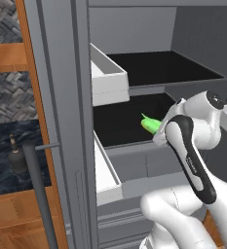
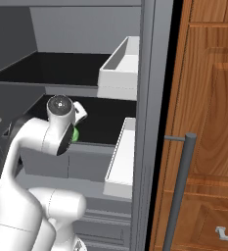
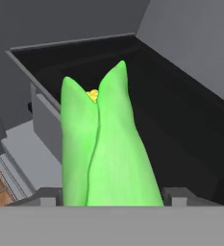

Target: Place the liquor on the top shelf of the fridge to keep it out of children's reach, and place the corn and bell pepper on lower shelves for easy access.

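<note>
**Corn carried to a lower fridge shelf**

In the left base view, the bright green pointed ear of corn (image 1: pixel 150 124) poked out beyond the white arm's wrist, its tip over the flat black lower shelf board with a grey front rim (image 1: pixel 116 127) of the tall grey fridge (image 1: pixel 61 97). The top shelf (image 1: pixel 159 68), the highest black board, sat above it, bare. The dark squat liquor bottle with a cork top (image 1: pixel 16 156) stood on the dark desk left of the fridge door.

In the right base view, a sliver of green corn (image 2: pixel 75 135) showed behind the wrist, just in front of the same lower shelf.

In the hand view, the tool (image 3: pixel 112 201) was closed on the corn (image 3: pixel 106 153), which rose straight up from between the finger tips and pointed into the fridge. To do this step well, the corn should probably be carried further in past the shelf's front rim and lowered close to the board before release, so it would not roll out.
</note>
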